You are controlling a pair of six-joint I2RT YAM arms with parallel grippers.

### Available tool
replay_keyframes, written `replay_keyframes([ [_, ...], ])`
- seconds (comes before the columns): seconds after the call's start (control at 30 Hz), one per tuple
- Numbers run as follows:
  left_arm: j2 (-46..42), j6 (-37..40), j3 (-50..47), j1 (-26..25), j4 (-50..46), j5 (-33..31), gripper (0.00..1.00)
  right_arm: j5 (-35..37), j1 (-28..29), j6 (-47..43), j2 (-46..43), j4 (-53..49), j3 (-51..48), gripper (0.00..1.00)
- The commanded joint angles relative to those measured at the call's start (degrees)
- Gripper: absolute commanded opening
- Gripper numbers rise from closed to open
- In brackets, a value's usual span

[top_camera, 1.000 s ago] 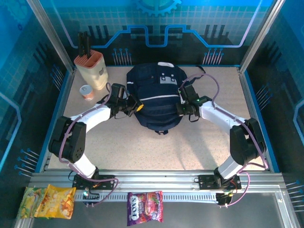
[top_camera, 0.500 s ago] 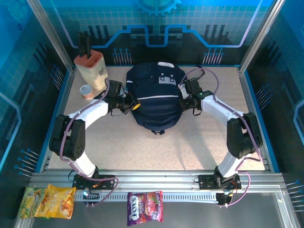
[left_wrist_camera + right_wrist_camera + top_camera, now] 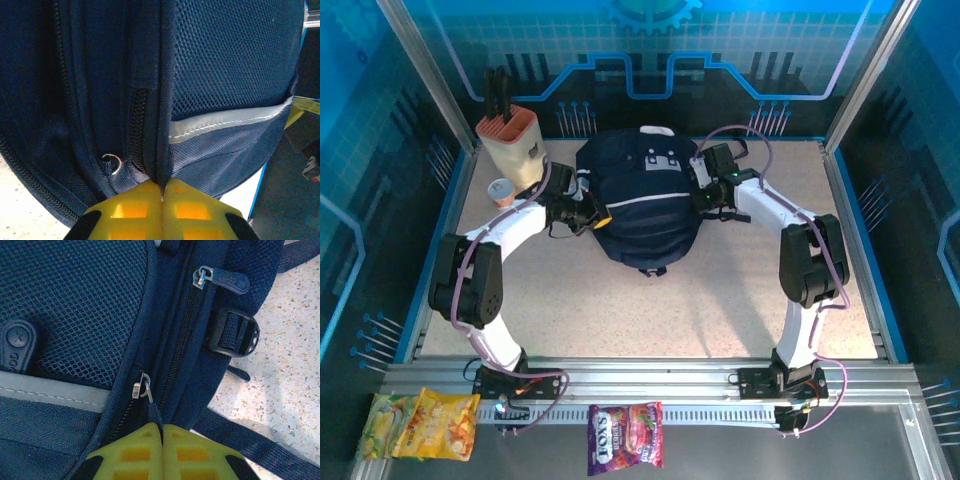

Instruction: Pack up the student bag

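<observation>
Gripping from both flanks, the two arms hold the student bag (image 3: 642, 215) between them on the table (image 3: 740, 290). The left gripper (image 3: 161, 192) has its yellow fingers pressed together on a ridge of navy fabric at the bag's side seam. Directly ahead of its tips the seam runs away up the bag, with a closed zip track and a small metal ring (image 3: 113, 163) just to the left. To the right is a mesh pocket (image 3: 230, 55) above a pale reflective stripe (image 3: 225, 121). The right gripper (image 3: 161, 432) is likewise closed. What it pinches seems to be the dark zip pull (image 3: 154, 412) — the tab is thin and half hidden between the pads — hanging from the silver slider (image 3: 141, 385) just ahead of its tips. A second slider (image 3: 202, 276) sits farther ahead and to the right, with a black strap buckle (image 3: 235, 332) beside it.

The bag is soft, limp cloth: it will fold, sag and drag rather than move as one piece, so a pinch of fabric lifts only that fold. Woven nylon is fairly slick against plastic pads, though the raised seam gives the left fingers something to bite. My judgement is that the sensible holds are the ones in use — seam as anchor on one side, pull tab on the other — since the zip will run only if the cloth beside it is taut. Pull along the track, not across it, or the tab may slip free.
</observation>
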Motion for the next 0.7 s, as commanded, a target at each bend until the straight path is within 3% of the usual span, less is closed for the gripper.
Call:
replay_keyframes([
  [0.0, -3.80, 2.60, 1.06, 1.30, -4.68, -1.69, 0.31, 2.79, -2.13, 4.93, -4.58, -0.62, 1.17, 0.24],
  [0.03, -5.33, 2.59, 0.84, 1.30, -4.76, -3.53, 0.44, 3.45, -2.32, 6.26, -6.94, -0.35, -0.24, 0.35],
  [0.13, -10.27, 3.65, -0.53, 1.45, -4.91, -11.23, 0.60, 5.91, -3.40, 9.79, -15.87, 4.17, -7.74, 0.66],
  [0.3, -19.20, 7.02, -7.53, 1.82, -0.54, -28.26, 0.92, 13.26, -6.44, 13.44, -30.66, 15.41, -24.27, 0.98],
  [0.37, -23.17, 8.26, -12.61, 1.91, 3.14, -37.42, 0.99, 18.43, -7.69, 14.66, -35.38, 19.89, -31.00, 1.00],
  [0.47, -27.48, 10.33, -19.68, 2.23, 8.58, -49.54, 0.99, 23.73, -10.55, 17.31, -39.76, 23.75, -39.00, 1.00],
  [0.67, -31.36, 16.99, -31.14, 4.66, 21.12, -57.81, 0.99, 27.51, -17.90, 25.91, -41.05, 24.74, -48.80, 1.00],
])
